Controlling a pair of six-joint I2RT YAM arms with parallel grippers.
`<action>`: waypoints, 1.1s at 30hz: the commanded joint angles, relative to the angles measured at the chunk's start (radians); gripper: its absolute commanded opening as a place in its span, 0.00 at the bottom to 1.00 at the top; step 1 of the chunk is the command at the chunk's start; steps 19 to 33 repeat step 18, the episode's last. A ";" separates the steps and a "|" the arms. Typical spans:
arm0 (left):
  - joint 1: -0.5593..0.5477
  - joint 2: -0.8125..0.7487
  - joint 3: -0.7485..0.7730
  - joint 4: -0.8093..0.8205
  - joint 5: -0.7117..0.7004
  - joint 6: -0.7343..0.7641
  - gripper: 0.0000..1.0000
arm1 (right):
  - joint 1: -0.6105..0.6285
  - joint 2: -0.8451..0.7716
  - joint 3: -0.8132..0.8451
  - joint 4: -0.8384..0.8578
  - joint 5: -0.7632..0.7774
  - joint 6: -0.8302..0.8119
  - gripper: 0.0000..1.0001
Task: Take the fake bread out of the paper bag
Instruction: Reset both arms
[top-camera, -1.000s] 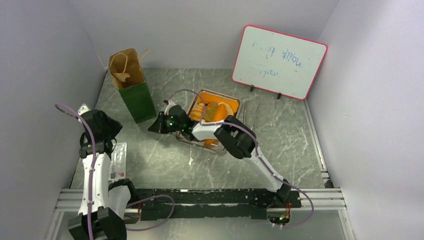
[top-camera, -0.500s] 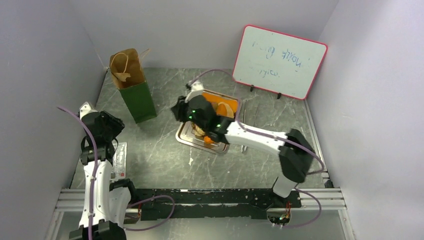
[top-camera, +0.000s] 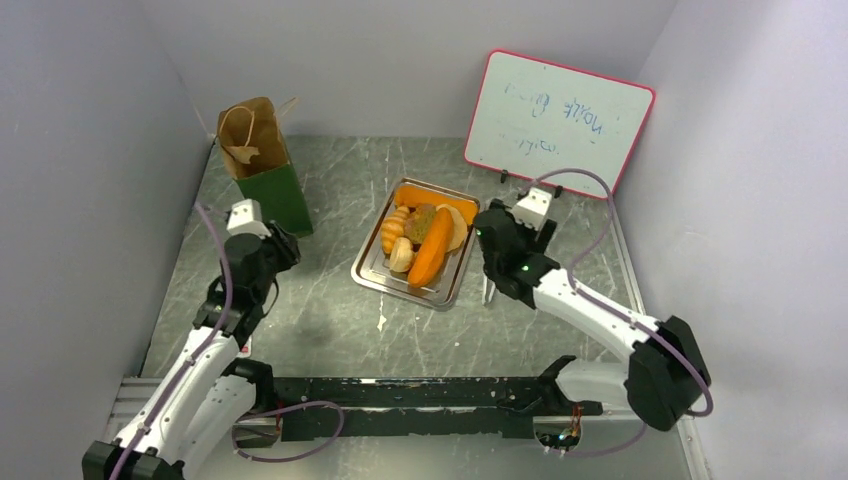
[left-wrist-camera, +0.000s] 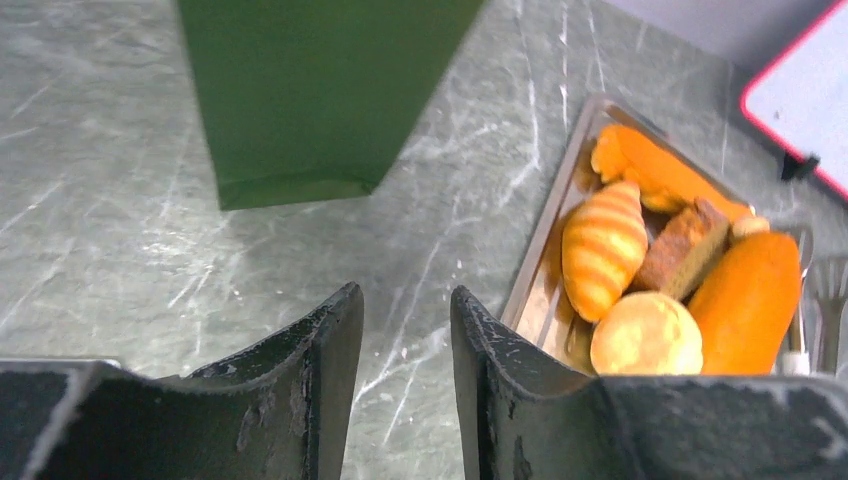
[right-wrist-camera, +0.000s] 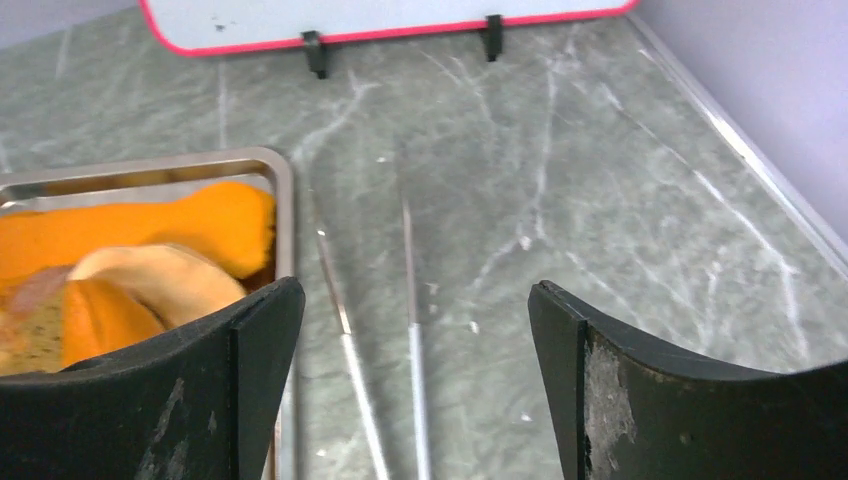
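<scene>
The paper bag stands upright at the back left, dark green below its brown rim; I cannot see what is inside it. Fake bread lies in the metal tray: a long orange loaf, a striped croissant, a round bun and a brown slice. My left gripper hovers just in front of the bag's base, its jaws a little apart with nothing between them. Right of the tray, my right gripper stands wide open and empty.
A red-framed whiteboard leans on the back wall at right. A fork and another thin metal utensil lie on the marble table directly under the right gripper, next to the tray's right rim. Walls close in on both sides.
My right gripper swung from beside the bag, over the tray, to the tray's right and opened; the long orange loaf now lies in the tray. My left gripper moved up toward the bag.
</scene>
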 joint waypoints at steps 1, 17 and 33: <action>-0.112 -0.003 -0.050 0.160 -0.104 0.117 0.33 | -0.014 -0.098 -0.073 -0.039 0.073 0.068 0.88; -0.128 0.000 -0.046 0.148 -0.162 0.113 0.35 | 0.032 0.130 0.142 -0.665 0.168 0.605 1.00; -0.128 -0.001 -0.042 0.145 -0.170 0.117 0.35 | 0.033 0.104 0.112 -0.591 0.150 0.550 1.00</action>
